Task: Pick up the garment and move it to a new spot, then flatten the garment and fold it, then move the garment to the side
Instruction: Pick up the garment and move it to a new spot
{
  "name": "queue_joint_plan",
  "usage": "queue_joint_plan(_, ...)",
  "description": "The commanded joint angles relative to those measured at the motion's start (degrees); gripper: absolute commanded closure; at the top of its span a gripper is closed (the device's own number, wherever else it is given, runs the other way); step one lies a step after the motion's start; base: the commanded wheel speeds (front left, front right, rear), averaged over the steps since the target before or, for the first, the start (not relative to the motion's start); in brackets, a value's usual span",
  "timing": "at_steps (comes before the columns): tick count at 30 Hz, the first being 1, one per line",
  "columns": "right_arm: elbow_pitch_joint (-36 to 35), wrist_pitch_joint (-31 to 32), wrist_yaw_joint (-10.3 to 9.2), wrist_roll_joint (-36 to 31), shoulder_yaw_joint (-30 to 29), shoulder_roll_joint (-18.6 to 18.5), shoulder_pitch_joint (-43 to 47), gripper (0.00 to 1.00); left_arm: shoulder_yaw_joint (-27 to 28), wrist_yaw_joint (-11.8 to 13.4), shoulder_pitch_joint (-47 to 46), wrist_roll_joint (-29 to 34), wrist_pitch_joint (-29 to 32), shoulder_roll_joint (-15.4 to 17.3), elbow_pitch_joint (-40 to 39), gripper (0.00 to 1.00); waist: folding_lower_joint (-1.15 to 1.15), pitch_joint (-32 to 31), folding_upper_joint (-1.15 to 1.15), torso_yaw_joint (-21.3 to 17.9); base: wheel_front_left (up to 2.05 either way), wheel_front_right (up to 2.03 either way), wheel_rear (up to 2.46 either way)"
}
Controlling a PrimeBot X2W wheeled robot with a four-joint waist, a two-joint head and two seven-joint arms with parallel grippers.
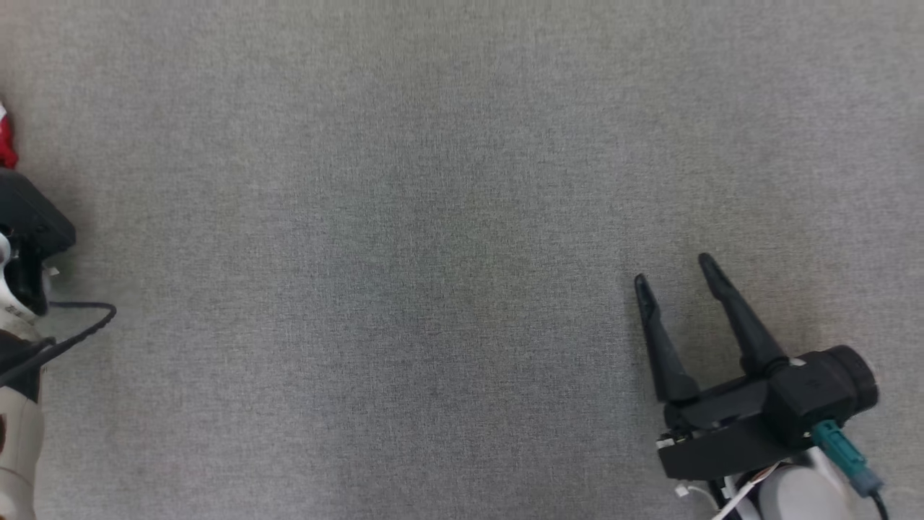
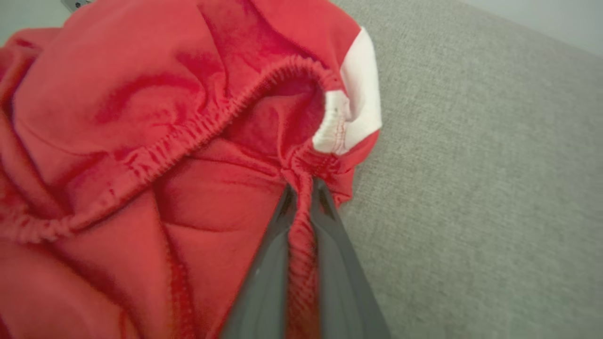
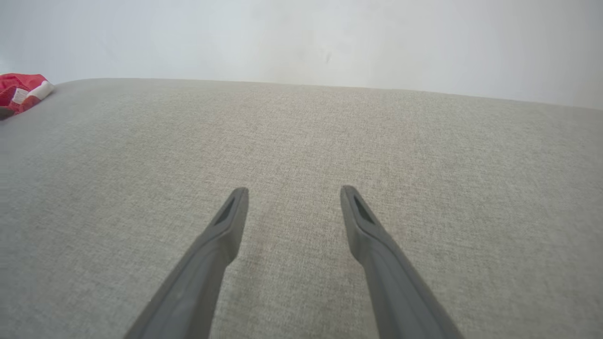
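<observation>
The garment (image 2: 141, 117) is red with an elastic hem and a white patch, bunched up on the grey fabric surface (image 2: 471, 188). My left gripper (image 2: 304, 186) is shut on a fold of the garment's elastic edge, which is pinched between its two dark fingers. In the head view, a red scrap of the garment (image 1: 6, 144) peeks in at the far left edge above the left arm's dark wrist. My right gripper (image 1: 675, 278) hovers open over bare surface at the lower right. From the right wrist, the garment (image 3: 21, 92) lies far off at the left.
The grey fabric surface (image 1: 433, 253) spans the whole head view. In the right wrist view its far edge (image 3: 330, 87) meets a pale wall. A black cable (image 1: 79, 328) loops out from the left arm.
</observation>
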Motion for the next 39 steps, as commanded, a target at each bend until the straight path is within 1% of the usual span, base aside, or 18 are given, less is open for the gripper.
queue_joint_plan(1,0.86,-0.62,-0.13,0.37,0.54,0.78,-0.2,0.0,-0.79,-0.59,3.97,0.04,2.26,-1.59,2.51,1.0,0.01,-3.88,0.0,1.45,0.0,0.0,0.0)
queue_joint_plan(2,1.54,-1.0,-0.13,0.65,0.89,1.14,-0.35,0.0,-0.97,-0.84,3.54,0.31,2.1,-0.79,1.9,1.0,0.01,-5.0,0.0,1.64,0.0,0.0,0.0)
queue_joint_plan(3,3.41,-2.05,-0.13,1.1,1.37,1.85,-0.46,0.0,-1.37,-1.37,2.4,0.81,1.4,0.53,0.24,1.0,0.01,-7.73,0.0,2.09,0.0,0.0,0.0)
queue_joint_plan(6,6.0,-3.18,-0.13,1.71,1.94,2.97,-0.21,0.0,-2.28,-2.3,0.46,1.58,0.8,2.17,-2.81,1.0,0.01,-11.71,0.0,2.58,0.0,0.0,0.0)
queue_joint_plan(7,6.0,-3.18,-0.13,1.71,1.94,2.97,-0.21,0.0,-2.28,-2.3,0.46,1.58,0.8,2.17,-2.81,1.0,0.01,-11.71,0.0,2.58,0.0,0.0,0.0)
queue_joint_plan(10,8.47,-4.31,-0.13,1.87,2.19,3.86,0.43,0.0,-3.69,-3.23,-0.64,2.41,-0.13,2.5,-6.76,1.0,0.01,-15.86,0.0,2.84,0.0,0.0,0.0)
queue_joint_plan(15,11.12,-5.73,-0.13,2.34,1.25,4.98,1.79,0.0,-6.09,-5.12,-0.98,3.42,0.37,1.64,-16.12,1.0,0.01,-22.23,0.0,1.78,0.0,0.0,0.0)
queue_joint_plan(20,12.5,-6.5,-0.13,2.24,-0.68,6.0,3.69,0.0,-7.72,-6.66,0.67,0.83,3.25,-1.65,-28.35,1.0,0.01,-26.84,0.0,-0.42,0.0,0.0,0.0)
queue_joint_plan(23,12.86,-6.63,-0.13,1.83,-0.39,6.28,4.23,0.0,-8.72,-6.78,1.99,-0.46,5.2,-3.94,-36.59,1.0,0.01,-28.4,0.0,-2.66,0.0,0.0,0.0)
queue_joint_plan(27,12.7,-6.7,-0.13,1.85,-0.5,6.48,4.64,0.0,-10.67,-7.07,5.03,-2.97,8.21,-7.66,-47.02,1.0,0.01,-29.23,0.0,-6.05,0.0,0.0,0.0)
queue_joint_plan(30,12.46,-6.62,-0.13,1.85,-0.65,6.7,4.67,0.0,-12.4,-6.75,7.66,-4.24,9.27,-10.75,-53.76,1.0,0.01,-29.09,0.0,-8.57,0.0,0.0,0.0)
queue_joint_plan(34,12.3,-6.53,-0.13,1.65,-0.95,6.78,5.0,0.0,-15.65,-5.63,12.55,-4.01,7.61,-14.6,-58.73,1.0,0.01,-28.32,0.0,-11.01,0.0,0.0,0.0)
queue_joint_plan(36,12.15,-6.5,-0.13,1.67,-1.14,6.86,4.97,0.0,-17.52,-4.99,15.47,-4.28,5.74,-16.01,-59.22,1.0,0.01,-27.84,0.0,-11.97,0.0,0.0,0.0)
queue_joint_plan(39,11.96,-6.55,-0.13,1.8,-1.19,6.97,4.88,0.0,-21.39,-3.71,20.17,-5.43,2.86,-17.36,-57.68,1.0,0.01,-26.97,0.0,-12.9,0.0,0.0,0.0)
